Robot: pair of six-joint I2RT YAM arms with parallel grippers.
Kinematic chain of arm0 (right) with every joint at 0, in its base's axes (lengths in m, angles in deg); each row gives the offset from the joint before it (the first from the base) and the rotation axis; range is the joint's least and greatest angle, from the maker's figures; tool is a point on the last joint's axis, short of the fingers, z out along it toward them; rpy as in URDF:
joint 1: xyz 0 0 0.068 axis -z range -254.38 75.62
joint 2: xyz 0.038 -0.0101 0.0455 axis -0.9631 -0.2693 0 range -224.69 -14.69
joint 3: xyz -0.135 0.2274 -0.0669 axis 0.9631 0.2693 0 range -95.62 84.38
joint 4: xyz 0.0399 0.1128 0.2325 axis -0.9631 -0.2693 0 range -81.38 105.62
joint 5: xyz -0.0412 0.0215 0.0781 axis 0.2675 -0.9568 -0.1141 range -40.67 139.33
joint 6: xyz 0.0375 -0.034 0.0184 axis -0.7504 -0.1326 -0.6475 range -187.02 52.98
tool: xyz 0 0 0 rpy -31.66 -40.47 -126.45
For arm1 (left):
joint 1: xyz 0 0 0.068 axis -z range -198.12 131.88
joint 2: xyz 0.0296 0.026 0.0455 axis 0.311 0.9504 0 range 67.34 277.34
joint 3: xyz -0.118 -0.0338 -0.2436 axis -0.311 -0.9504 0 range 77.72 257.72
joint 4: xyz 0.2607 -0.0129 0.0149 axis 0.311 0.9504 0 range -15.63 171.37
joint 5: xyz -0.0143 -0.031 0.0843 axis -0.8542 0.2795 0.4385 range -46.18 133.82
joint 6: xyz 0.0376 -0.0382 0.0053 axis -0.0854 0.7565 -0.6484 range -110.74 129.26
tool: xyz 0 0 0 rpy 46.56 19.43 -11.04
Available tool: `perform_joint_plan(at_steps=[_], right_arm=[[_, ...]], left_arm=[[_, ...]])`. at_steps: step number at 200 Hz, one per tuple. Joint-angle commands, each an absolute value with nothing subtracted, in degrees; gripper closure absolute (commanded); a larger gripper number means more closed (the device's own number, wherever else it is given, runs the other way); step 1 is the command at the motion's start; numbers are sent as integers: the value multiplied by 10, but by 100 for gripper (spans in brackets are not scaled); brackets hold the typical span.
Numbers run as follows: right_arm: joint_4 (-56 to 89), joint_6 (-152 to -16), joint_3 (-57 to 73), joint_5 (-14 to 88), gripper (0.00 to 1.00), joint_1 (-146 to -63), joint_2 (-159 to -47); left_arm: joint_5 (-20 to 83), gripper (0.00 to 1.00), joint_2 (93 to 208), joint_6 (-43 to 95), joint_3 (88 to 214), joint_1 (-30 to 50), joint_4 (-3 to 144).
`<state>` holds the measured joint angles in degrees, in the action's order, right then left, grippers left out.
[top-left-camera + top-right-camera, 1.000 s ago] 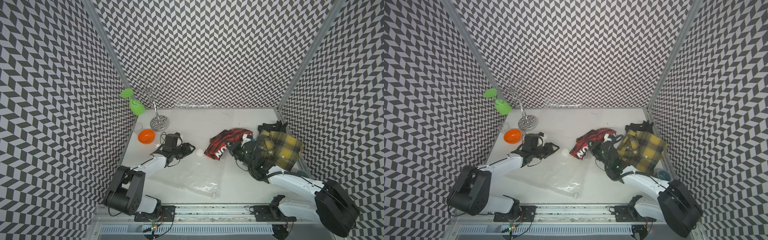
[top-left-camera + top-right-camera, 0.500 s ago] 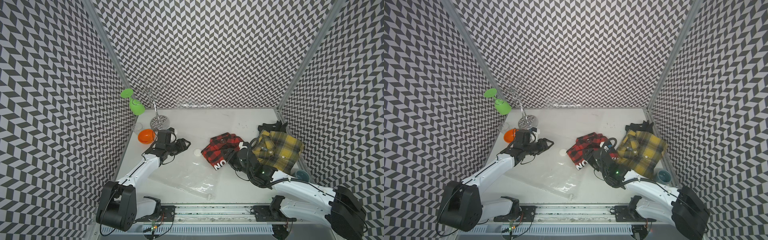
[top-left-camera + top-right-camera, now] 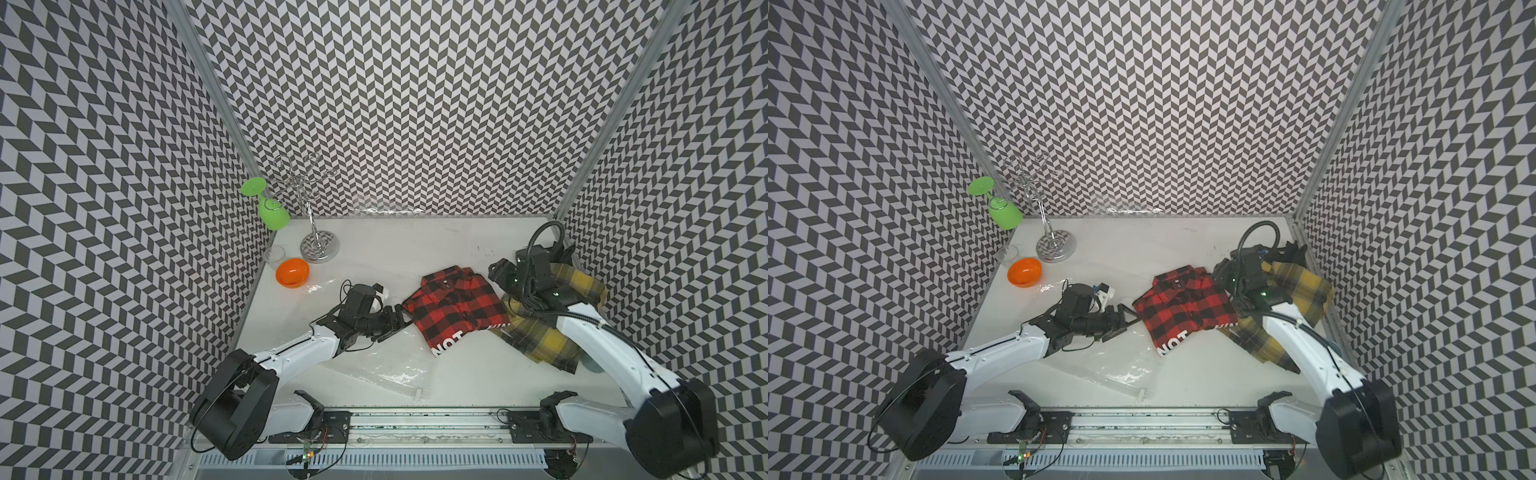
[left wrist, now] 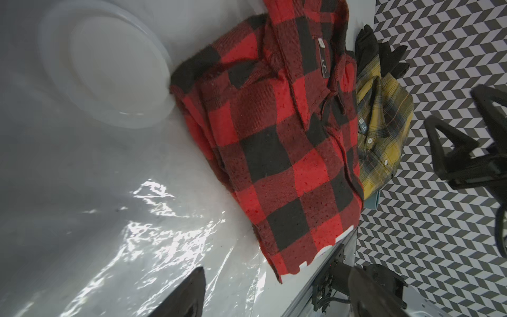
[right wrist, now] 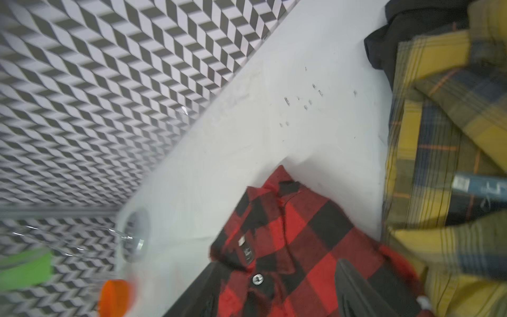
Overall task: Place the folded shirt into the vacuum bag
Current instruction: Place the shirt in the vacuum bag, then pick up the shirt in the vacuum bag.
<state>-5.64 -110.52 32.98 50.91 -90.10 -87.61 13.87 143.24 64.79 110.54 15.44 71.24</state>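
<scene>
We found the vacuum bag [image 3: 376, 359] lying flat at the left front of the worktop [image 3: 395, 249] under the left arm. The left pincer [image 3: 397, 322] was low over its far end, jaws apart and holding nothing. The folded shirt [image 3: 453, 303], red and black, lay outside the bag at mid-worktop, its left edge just beside the bag's round white valve cap [image 4: 109, 68]. At its right edge stood the right pincer [image 3: 502, 277], jaws apart; whether it touched the cloth we could not tell, and a yellow plaid shirt [image 3: 540, 338] lay to the right.
</scene>
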Motion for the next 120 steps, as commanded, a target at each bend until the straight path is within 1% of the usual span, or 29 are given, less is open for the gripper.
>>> perform_joint_plan(at_steps=[1,14,26,52,78,86,104,120], right_arm=[[-29,-971,333,382,30,-893,-931],[14,-981,341,331,32,-893,-948],[41,-991,348,313,33,-894,-958],[24,-984,349,353,31,-885,-994],[39,-982,372,339,31,-868,-1022],[48,-987,380,337,31,-867,-1022],[55,-992,388,343,31,-864,-1023],[59,-994,398,347,31,-860,-1026]], left_arm=[[171,20,1470,691,1132,181,646],[179,22,1495,696,1142,197,637],[181,22,1517,704,1146,209,625],[172,23,1564,739,1129,230,572],[176,28,1611,740,1150,243,555],[177,32,1623,736,1157,244,554],[180,44,1642,725,1171,243,558],[190,52,1651,700,1194,242,584]])
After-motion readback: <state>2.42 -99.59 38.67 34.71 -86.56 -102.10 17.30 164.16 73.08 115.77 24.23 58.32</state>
